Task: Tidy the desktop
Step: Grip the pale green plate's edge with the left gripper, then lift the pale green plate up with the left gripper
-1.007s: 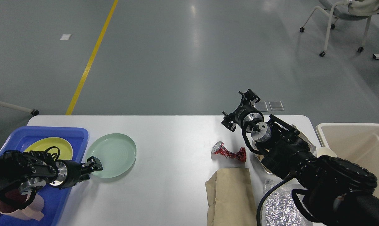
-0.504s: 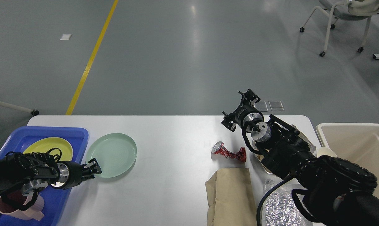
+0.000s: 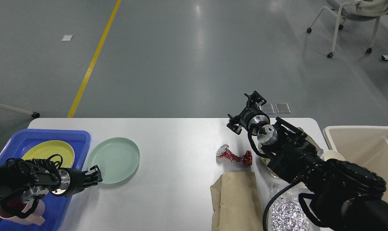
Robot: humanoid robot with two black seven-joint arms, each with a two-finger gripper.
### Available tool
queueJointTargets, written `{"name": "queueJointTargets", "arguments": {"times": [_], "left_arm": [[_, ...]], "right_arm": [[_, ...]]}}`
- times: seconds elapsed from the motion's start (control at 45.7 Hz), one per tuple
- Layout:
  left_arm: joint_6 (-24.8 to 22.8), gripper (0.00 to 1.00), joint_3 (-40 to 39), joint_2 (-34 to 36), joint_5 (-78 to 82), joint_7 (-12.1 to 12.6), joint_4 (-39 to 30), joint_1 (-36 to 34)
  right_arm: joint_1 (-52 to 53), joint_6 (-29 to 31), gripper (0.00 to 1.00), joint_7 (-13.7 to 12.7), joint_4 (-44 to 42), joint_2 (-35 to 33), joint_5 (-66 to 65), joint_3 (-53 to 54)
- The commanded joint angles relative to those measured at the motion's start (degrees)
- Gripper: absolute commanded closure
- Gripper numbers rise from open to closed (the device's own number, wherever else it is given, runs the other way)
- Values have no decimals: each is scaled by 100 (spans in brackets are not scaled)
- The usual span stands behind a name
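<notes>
The desktop (image 3: 177, 150) is a broad white surface with rounded far corners and a faint gloss, filling the lower half of the head view and far wider than anything lying on it. Its middle stretch is bare.

At its left end sits a blue tray (image 3: 81, 136) holding a yellow plate (image 3: 52, 150) and, at the near corner, a pink cup (image 3: 20, 215). Just beside the tray's right wall a pale green plate (image 3: 115, 158) lies flat on the surface. The left gripper (image 3: 94, 175) is at the near-left rim of that plate; its fingers are dark and seen small, so I cannot tell whether they are pinching the rim.

On the right half lies a crushed red can (image 3: 234, 156) on its side, with a brown paper bag (image 3: 237, 199) near it toward the front edge and crumpled foil (image 3: 285, 213) to the bag's right. The right gripper (image 3: 245, 110) is raised over the far edge, its fingers spread and holding nothing. A beige bin (image 3: 367, 141) stands off the right end.
</notes>
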Motion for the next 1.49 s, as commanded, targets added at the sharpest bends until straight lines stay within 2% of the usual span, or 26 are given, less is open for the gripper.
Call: {"name": "queueJointTargets", "arguments": {"times": [0.0,0.219,0.35,0.46,0.569,0.679,0.81,0.985,1.27,1.467], "left_arm": [[-5,90,0,13,-3,0,-1,8],[-41,100,0,30,-3,0,-18,17],[-163,100,0,66,-3,-9,-71,-53],[-672,100,27,162,6,-9,-115,-263],[-1410,100,211,487,15,-18,-431,-887],[-2175,100,659,724,24,-26,-774,-1721],[-3334,100,1326,813,41,-18,-1134,-2855],[-4829,100,2319,874,85,-9,-1696,-4639],[-4864,100,3673,874,322,0,-2409,-7381],[-4864,100,4087,857,613,-9,-2453,-8516]], "right_arm": [[0,0,0,0,0,0,0,0],[0,0,0,0,0,0,0,0],[0,0,0,0,0,0,0,0],[0,0,0,0,0,0,0,0],[0,0,0,0,0,0,0,0],[0,0,0,0,0,0,0,0],[0,0,0,0,0,0,0,0],[0,0,0,0,0,0,0,0],[0,0,0,0,0,0,0,0],[0,0,0,0,0,0,0,0]]}}
